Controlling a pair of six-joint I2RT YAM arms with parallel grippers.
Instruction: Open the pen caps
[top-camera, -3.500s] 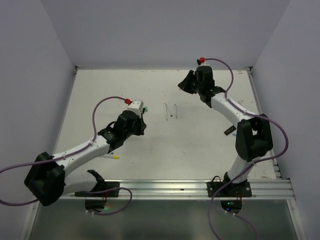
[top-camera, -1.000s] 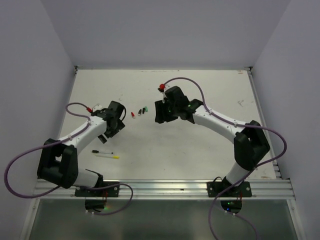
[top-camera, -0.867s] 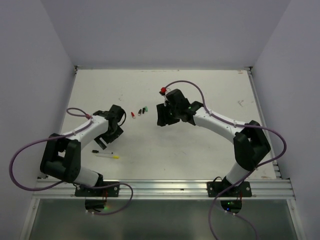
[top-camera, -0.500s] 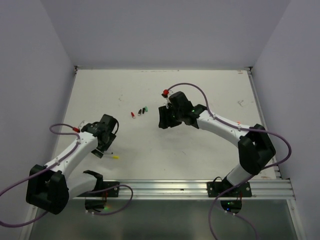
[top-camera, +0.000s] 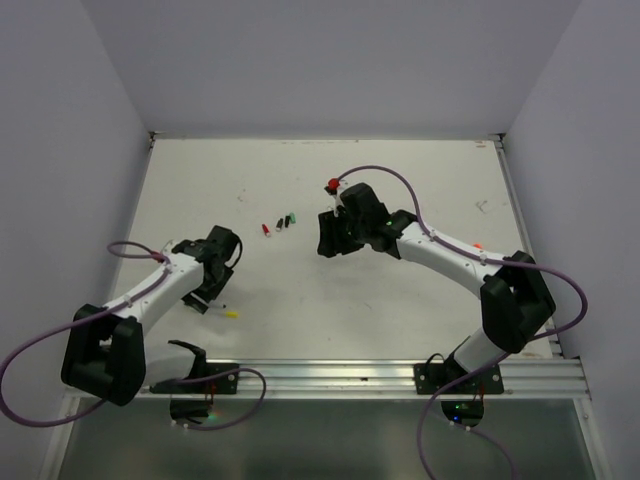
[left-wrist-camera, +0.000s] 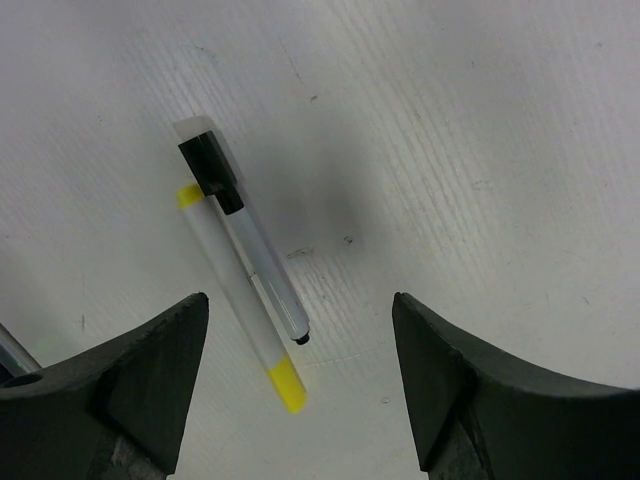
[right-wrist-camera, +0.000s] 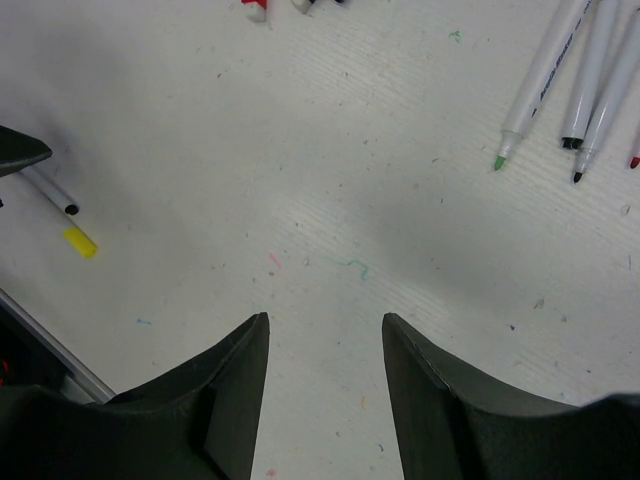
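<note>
- The left arm is folded at the near left. The left gripper hangs tips-down over two pens, jaws wide and holding nothing.
- The right arm reaches left to the middle of the table. The right gripper hovers tips-down, jaws partly apart and empty.
- The two pens lie touching side by side, long axes roughly left–right. The yellow cap points right, and the black cap sits at the opposite, left end.
- Four loose caps lie in a short slanting row mid-table, left of the right gripper. Red is near-left and green far-right.
- Uncapped pens lie close together beside the right gripper. Print on one barrel is too small to read.
</note>
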